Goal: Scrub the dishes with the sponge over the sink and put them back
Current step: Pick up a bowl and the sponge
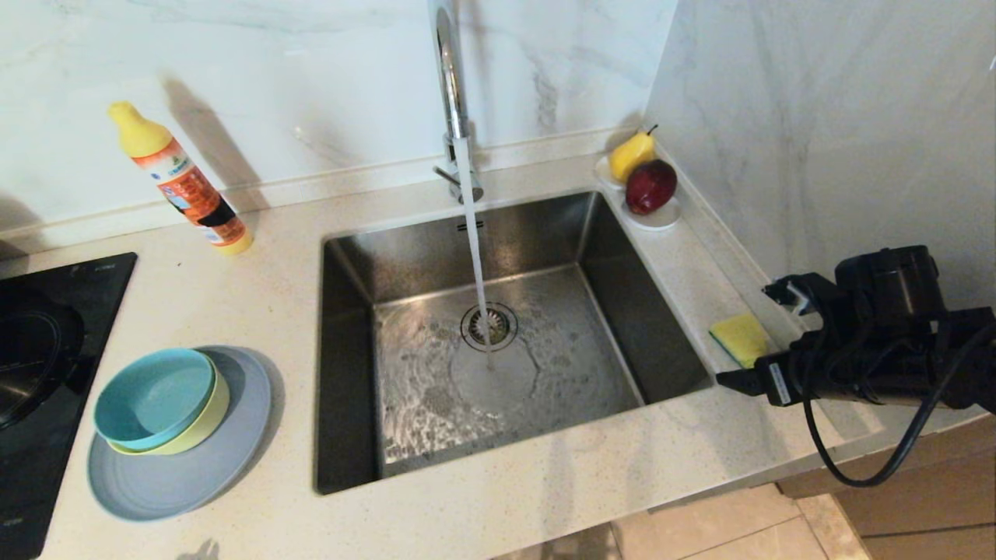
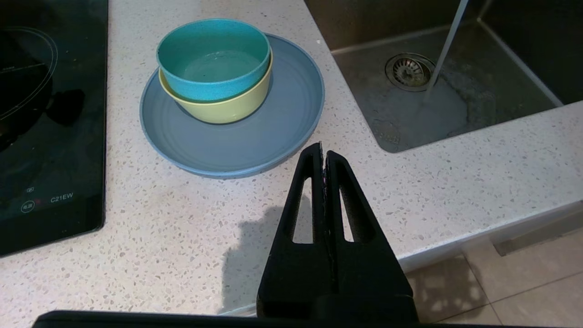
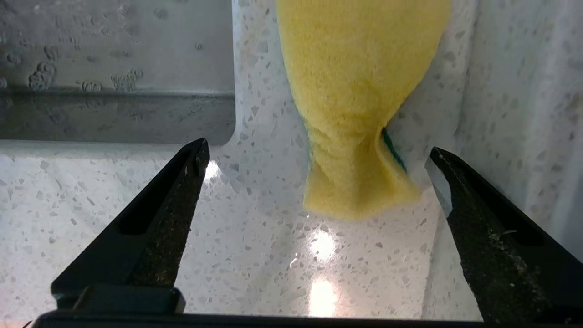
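Note:
The dishes stand stacked on the counter left of the sink (image 1: 622,311): a teal bowl (image 1: 153,397) inside a yellow-green bowl (image 1: 204,424) on a grey-blue plate (image 1: 187,474). The yellow sponge (image 1: 739,338) lies on the narrow counter strip right of the sink, green face down. My right gripper (image 1: 751,342) is open, its fingers either side of the sponge's near end (image 3: 355,182) without touching it. My left gripper (image 2: 324,152) is shut and empty, hovering over the counter just in front of the plate (image 2: 232,146). Water runs from the tap (image 1: 450,78) onto the drain (image 1: 489,327).
A detergent bottle (image 1: 183,183) leans at the back left. A black hob (image 1: 47,373) lies left of the dishes. A white dish with a pear and an apple (image 1: 646,187) sits in the back right corner. A marble wall (image 1: 817,155) runs close beside the sponge.

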Available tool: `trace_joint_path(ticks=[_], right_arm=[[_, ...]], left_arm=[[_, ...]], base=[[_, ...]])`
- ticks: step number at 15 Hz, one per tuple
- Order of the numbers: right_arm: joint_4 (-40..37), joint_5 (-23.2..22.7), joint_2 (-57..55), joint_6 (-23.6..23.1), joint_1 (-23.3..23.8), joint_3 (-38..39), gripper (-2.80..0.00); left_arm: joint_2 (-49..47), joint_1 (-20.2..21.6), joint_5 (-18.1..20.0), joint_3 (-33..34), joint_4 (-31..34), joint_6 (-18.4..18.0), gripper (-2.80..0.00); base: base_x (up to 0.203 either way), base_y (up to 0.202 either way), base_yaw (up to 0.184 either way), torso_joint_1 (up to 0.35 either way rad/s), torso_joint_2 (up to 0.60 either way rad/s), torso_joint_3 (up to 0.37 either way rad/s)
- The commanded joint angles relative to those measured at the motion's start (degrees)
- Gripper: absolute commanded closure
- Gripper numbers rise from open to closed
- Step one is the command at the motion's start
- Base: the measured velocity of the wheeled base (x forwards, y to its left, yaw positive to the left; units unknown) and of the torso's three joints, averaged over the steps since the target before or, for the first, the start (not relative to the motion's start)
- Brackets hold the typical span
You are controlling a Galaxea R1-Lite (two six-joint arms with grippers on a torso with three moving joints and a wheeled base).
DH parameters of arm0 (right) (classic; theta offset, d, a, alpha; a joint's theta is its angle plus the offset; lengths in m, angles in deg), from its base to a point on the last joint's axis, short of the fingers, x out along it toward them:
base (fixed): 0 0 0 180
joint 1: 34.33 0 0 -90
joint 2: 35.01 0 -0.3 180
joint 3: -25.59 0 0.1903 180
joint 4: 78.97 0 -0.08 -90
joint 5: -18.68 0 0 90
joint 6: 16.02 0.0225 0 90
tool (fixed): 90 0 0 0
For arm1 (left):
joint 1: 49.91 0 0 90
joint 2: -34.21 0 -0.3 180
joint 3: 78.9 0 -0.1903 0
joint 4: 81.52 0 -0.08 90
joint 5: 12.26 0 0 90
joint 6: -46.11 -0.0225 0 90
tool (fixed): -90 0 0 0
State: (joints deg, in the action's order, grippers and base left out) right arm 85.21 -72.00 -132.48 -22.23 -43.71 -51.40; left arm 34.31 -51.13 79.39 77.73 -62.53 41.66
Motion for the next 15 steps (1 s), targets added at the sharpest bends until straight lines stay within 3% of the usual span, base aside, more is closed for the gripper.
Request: trace_joint_path(ticks=[1, 2, 3, 15], right_arm=[[0.15, -0.02, -0.53, -0.64, -0.02, -0.75, -2.8], [0.13, -0.02, -0.62, -0.65, -0.02, -0.93, -2.8], [-0.16, -0.02, -0.62, -0.82, -0.02, -1.13, 0.0], [-0.84, 0.51, 0.15, -1.0, 0.16, -1.31, 0.0]], left_arm=[[-0.01, -0.01, 0.02, 1.92, -0.02, -0.03, 0.0], [-0.01, -0.01, 0.02, 1.93, -0.02, -0.03, 0.0], [-0.01, -0.01, 0.02, 1.93, -0.02, -0.03, 0.0], [-0.01, -0.01, 0.02, 1.93, -0.02, -0.03, 0.0]], base=[[0.0, 0.0, 0.0, 0.0, 0.0, 0.0], [0.0, 0.0, 0.0, 0.0, 0.0, 0.0], [0.0, 0.0, 0.0, 0.0, 0.0, 0.0], [0.0, 0.0, 0.0, 0.0, 0.0, 0.0]])
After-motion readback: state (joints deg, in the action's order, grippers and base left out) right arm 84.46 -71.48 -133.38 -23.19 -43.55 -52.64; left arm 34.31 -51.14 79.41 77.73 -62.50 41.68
